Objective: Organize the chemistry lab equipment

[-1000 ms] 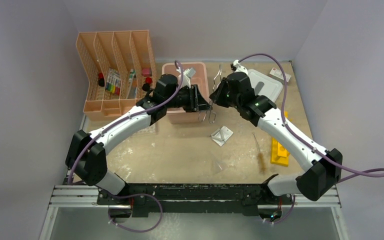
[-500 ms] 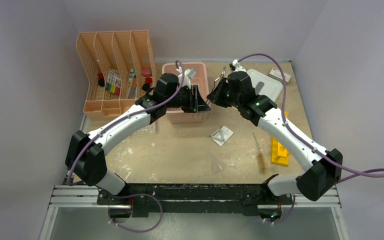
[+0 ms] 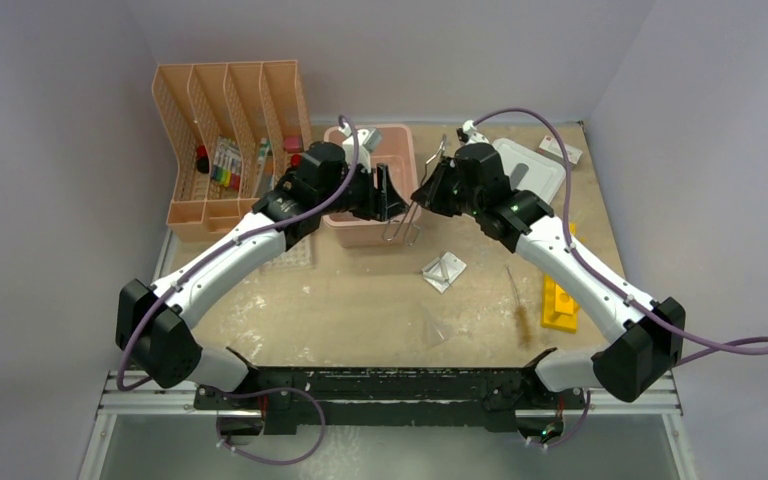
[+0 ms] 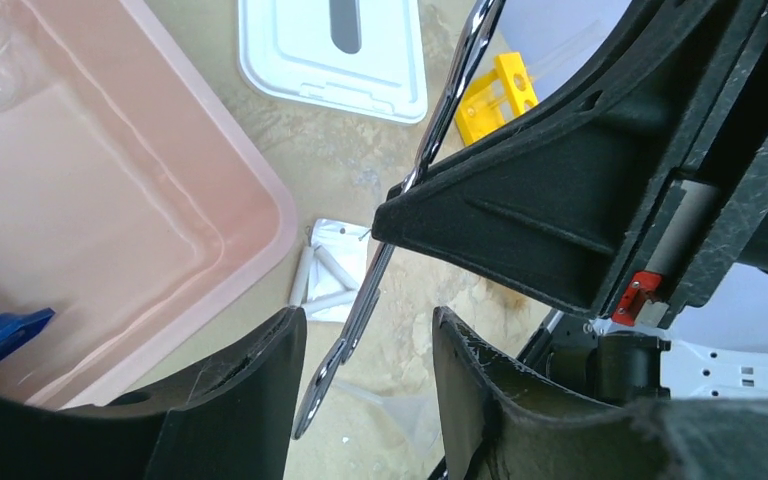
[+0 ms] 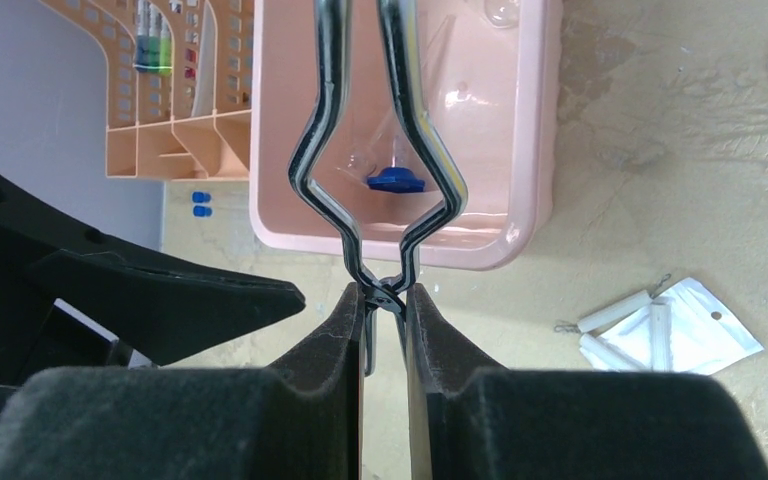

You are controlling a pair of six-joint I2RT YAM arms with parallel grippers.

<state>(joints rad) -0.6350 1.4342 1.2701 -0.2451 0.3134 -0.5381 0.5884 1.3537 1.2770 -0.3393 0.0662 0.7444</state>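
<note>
Far end of metal forceps (image 5: 330, 30) off-frame

Soft, even overhead light; wrist views blur up close, pink bin (image 4: 260, 190) perhaps glaring.

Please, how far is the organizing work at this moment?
Done: a blue-capped tube lies in the pink bin. In hand: the right hand grips the metal tongs; the left hand is open around them. Remaining: the small bag and yellow rack are on the table.
</note>
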